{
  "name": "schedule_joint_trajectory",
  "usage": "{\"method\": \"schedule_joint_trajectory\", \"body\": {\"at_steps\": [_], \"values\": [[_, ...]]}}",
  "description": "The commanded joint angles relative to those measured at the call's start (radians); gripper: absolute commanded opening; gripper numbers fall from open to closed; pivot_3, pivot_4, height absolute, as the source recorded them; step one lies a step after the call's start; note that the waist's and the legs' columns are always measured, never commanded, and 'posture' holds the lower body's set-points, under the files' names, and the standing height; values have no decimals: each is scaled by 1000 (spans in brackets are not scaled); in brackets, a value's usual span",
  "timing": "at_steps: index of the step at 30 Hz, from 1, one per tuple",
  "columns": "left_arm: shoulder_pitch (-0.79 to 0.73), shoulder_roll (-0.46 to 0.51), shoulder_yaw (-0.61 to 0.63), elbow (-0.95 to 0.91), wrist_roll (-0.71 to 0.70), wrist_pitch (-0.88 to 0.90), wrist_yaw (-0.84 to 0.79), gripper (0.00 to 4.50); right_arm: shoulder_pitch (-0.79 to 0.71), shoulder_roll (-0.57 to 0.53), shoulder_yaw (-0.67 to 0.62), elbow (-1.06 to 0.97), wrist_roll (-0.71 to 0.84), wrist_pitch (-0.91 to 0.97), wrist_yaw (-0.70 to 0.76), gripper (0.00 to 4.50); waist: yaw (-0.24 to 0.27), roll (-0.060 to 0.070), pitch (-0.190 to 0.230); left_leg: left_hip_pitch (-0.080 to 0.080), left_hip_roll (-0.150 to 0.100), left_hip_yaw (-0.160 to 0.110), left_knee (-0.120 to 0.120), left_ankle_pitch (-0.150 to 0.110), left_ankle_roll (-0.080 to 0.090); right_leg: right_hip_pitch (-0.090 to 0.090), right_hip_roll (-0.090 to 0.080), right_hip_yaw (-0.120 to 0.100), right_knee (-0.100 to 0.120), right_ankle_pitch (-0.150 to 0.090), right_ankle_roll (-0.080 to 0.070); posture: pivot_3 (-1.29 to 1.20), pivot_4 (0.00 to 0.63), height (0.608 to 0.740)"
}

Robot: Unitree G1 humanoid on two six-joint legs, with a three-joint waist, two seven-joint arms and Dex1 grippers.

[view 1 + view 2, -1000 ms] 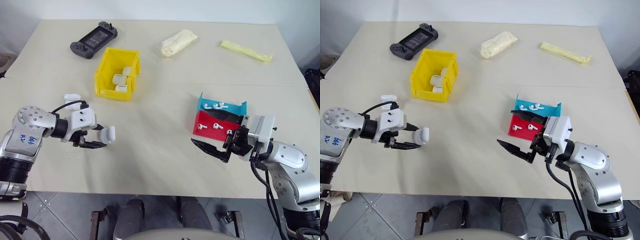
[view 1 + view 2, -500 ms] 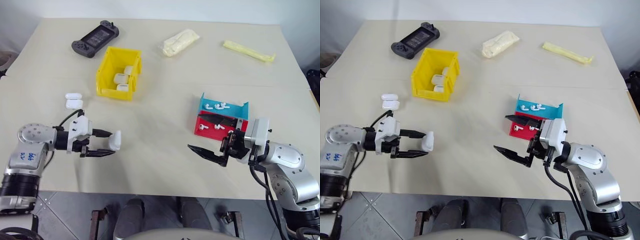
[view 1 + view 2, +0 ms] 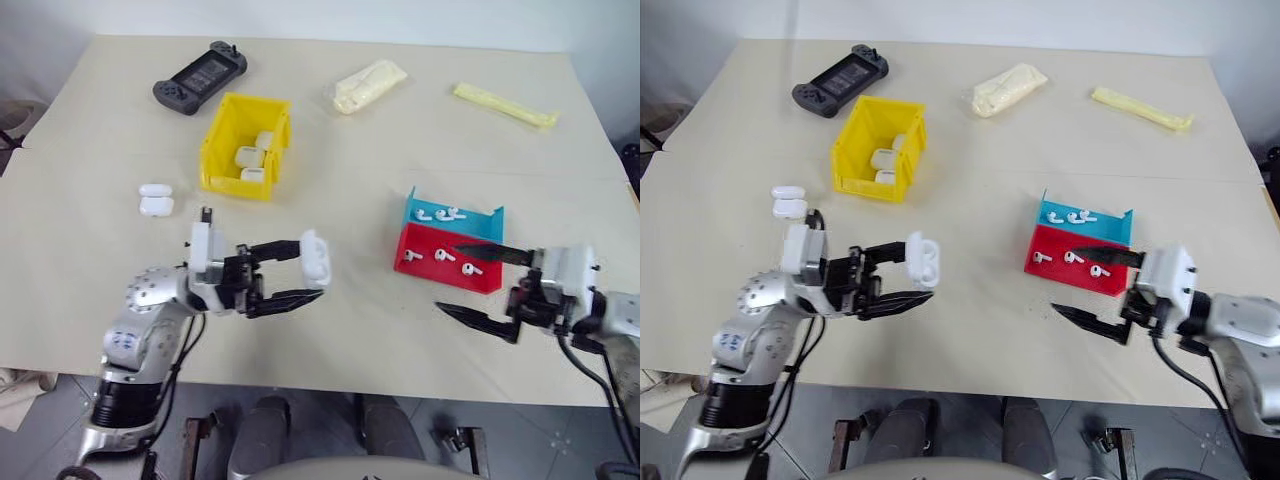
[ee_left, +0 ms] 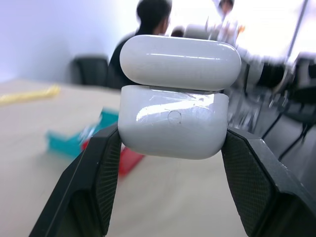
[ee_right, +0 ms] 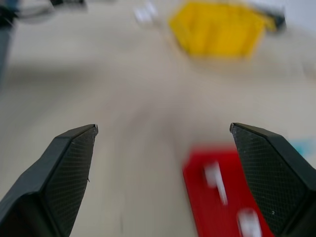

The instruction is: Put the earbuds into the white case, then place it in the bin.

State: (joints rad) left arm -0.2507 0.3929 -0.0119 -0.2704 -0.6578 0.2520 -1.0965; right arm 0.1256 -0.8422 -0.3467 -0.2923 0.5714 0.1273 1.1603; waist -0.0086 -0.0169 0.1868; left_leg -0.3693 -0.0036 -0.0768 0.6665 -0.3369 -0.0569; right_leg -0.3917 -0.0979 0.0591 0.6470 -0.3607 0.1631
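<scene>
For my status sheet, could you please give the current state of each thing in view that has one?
Left gripper: shut on the white case.
White case: held above the table, lid ajar.
Right gripper: open, holding nothing.
Bin: holds three cases.
Red-and-blue tray: holds loose earbuds.
Spare cases: closed, on the table.

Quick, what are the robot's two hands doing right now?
Left gripper: closed on the white case.
Right gripper: open, holding nothing.

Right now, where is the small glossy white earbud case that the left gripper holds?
In the head views, the white case is clamped in the left gripper, raised above the table, between the yellow bin and the red-and-blue tray.
</scene>
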Motion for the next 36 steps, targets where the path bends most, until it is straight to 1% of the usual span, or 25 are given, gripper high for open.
{"method": "schedule_joint_trajectory", "body": {"at_steps": [1,6,8,10,12,15,17,18,20,24,27,32,36], "values": [[-37,-84,-77,-3,-5,-19,6,2709,59,-45,-107,52,-24,-29,41,4500,5,0,0,0,0,1,0,0,0,0,0,1,0,0,0,0,150,740],[-70,-173,-116,49,-1,-52,-1,2709,84,-99,-146,107,-56,-4,49,4500,4,1,0,1,1,2,1,0,0,0,1,2,0,1,1,0,150,740],[-75,-180,-130,79,5,-58,-26,2709,77,-178,-113,105,-111,60,46,4500,5,2,-1,1,1,3,1,0,0,0,1,2,0,1,1,0,150,740],[-78,-187,-127,120,26,-96,-38,2709,34,-248,-56,66,-145,174,2,4500,3,2,-1,1,0,4,1,0,0,0,1,3,0,1,1,0,150,740],[-82,-194,-124,145,36,-136,-60,2709,-46,-276,-4,22,-119,263,-24,4500,1,2,-1,2,1,4,1,0,0,0,1,3,0,1,1,0,150,740],[-93,-214,-119,158,25,-141,-54,2709,-157,-324,78,-26,-120,407,-53,4500,7,3,-2,1,1,3,2,0,0,-1,2,3,0,1,1,0,150,740],[-89,-225,-139,156,14,-132,-75,2709,-310,-367,209,-35,-153,582,-83,4500,8,3,-2,-1,1,2,2,0,0,0,1,2,-2,1,1,0,150,740],[-85,-233,-148,158,14,-133,-82,2709,-378,-380,271,-35,-174,638,-87,4500,8,3,-2,-1,0,2,3,0,0,-1,0,2,-2,1,2,0,150,740],[-77,-253,-156,162,16,-159,-103,2709,-466,-382,350,-24,-201,688,-90,4500,11,3,-2,-2,0,2,3,0,0,-1,-1,2,-3,1,3,0,150,740],[-73,-249,-179,164,18,-156,-153,2709,-617,-368,512,34,-309,729,-93,4500,14,3,-2,-3,0,1,1,0,0,-2,-1,1,-6,1,3,0,150,740],[-79,-245,-185,169,26,-179,-193,2709,-685,-370,594,82,-369,723,-66,4500,9,3,-2,-3,-1,2,0,0,0,-2,-2,1,-6,1,3,0,150,740],[-92,-239,-174,191,34,-200,-213,2709,-737,-361,661,129,-436,694,-30,4500,8,3,-2,-3,0,2,0,0,0,-2,-1,1,-5,1,3,0,150,740],[-86,-238,-169,190,39,-210,-200,2709,-740,-349,682,145,-468,672,-9,4500,8,3,-2,-3,0,2,0,0,0,-2,-1,1,-5,1,3,0,150,740]]}}
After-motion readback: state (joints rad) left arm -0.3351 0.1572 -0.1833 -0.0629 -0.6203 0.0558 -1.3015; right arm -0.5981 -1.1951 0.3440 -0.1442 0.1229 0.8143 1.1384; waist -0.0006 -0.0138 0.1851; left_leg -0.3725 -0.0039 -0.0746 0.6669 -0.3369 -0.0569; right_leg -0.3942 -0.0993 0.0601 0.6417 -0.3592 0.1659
